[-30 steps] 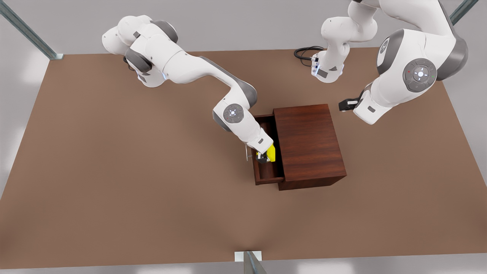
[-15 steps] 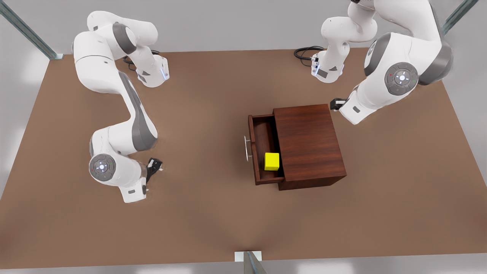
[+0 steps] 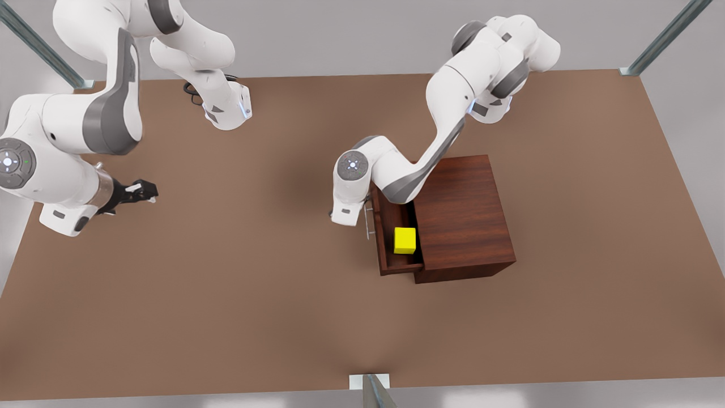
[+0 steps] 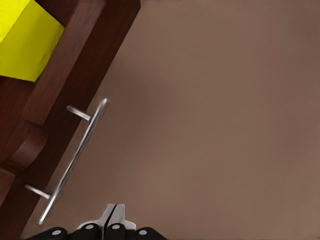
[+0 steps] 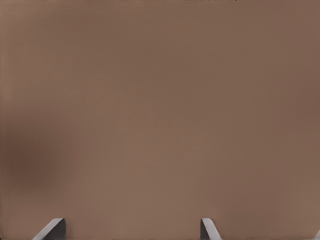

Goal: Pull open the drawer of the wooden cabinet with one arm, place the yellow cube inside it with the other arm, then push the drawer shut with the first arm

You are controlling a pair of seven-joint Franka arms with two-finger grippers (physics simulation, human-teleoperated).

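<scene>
No legible text, labels, brand marks, numbers or signs on anything I can see from my cameras or the front view.

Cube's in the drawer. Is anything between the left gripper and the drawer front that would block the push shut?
Nothing visible. The left gripper, fingers together, sits just outside the drawer's metal handle, bare table between them. The yellow cube lies inside the open drawer of the wooden cabinet.
</scene>
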